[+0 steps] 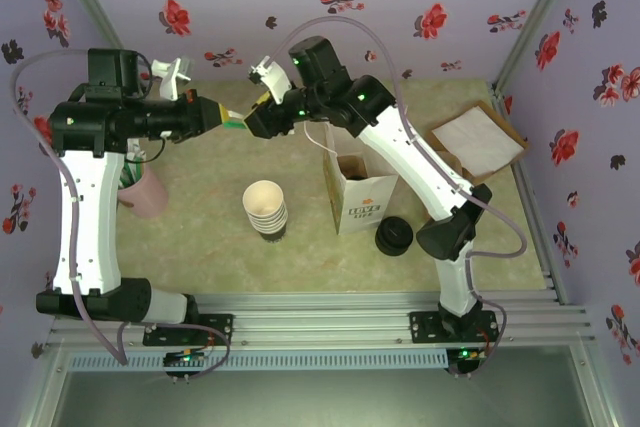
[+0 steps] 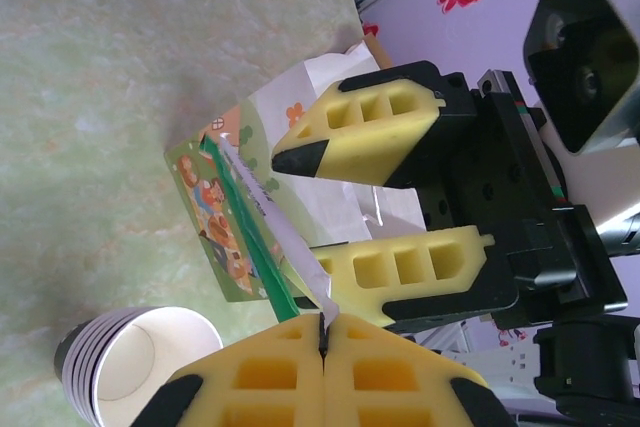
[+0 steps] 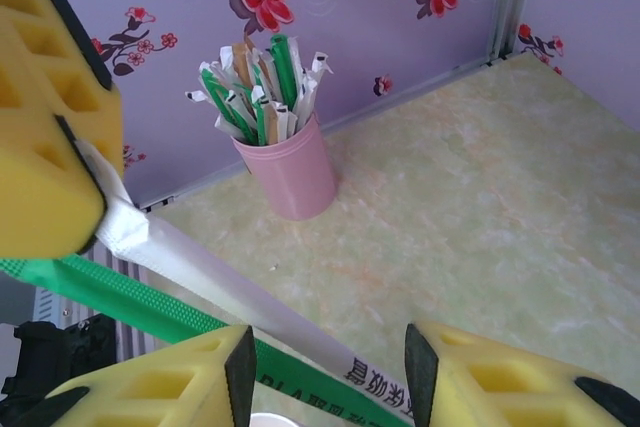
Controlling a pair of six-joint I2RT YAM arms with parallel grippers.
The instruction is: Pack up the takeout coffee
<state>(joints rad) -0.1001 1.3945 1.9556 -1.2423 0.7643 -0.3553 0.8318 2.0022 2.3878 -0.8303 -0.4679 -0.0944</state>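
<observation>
My left gripper (image 1: 222, 117) (image 2: 327, 322) hangs above the back of the table, shut on one end of two wrapped straws (image 2: 265, 202) (image 3: 200, 282), one white and one green. The straws run right, into my right gripper (image 1: 255, 122) (image 3: 325, 367). That gripper's yellow fingers (image 2: 360, 132) stand open on either side of the straws, with a gap left. The white paper bag (image 1: 358, 192) (image 2: 300, 87) stands open-topped below and to the right. The takeout coffee is hidden.
A stack of lidless cream cups (image 1: 266, 209) (image 2: 130, 362) stands left of the bag, and a black lid pile (image 1: 394, 236) right of it. A pink cup of straws (image 1: 143, 192) (image 3: 288, 162) sits far left. Cardboard with napkins (image 1: 478, 139) lies at the back right.
</observation>
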